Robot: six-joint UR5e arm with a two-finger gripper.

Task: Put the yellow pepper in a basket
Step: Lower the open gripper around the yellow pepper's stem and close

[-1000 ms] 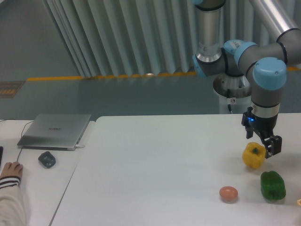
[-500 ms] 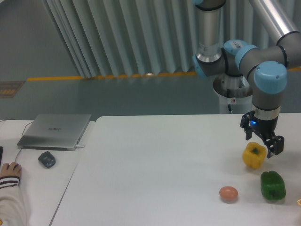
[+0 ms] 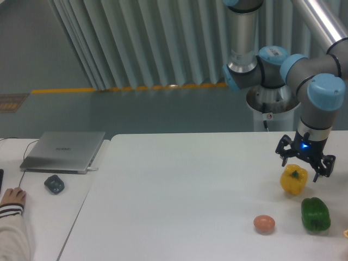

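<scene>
Single fixed view, raised, facing across the white table [image 3: 179, 190] toward a ribbed wall [image 3: 152, 43], moderately distant

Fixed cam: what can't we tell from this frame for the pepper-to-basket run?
- Basket: none in view; may lie past the frame edge.
- Gripper: fingers spread above the yellow pepper; contact too small to judge.
- Pale object: cut off by the right edge.
- Green pepper far side: hidden.

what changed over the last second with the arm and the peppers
The pincer turned at the wrist, so its two fingers now spread wide over the yellow pepper. Nothing was gripped or released. The yellow pepper, green pepper, orange-brown ball and laptop stayed put.
</scene>
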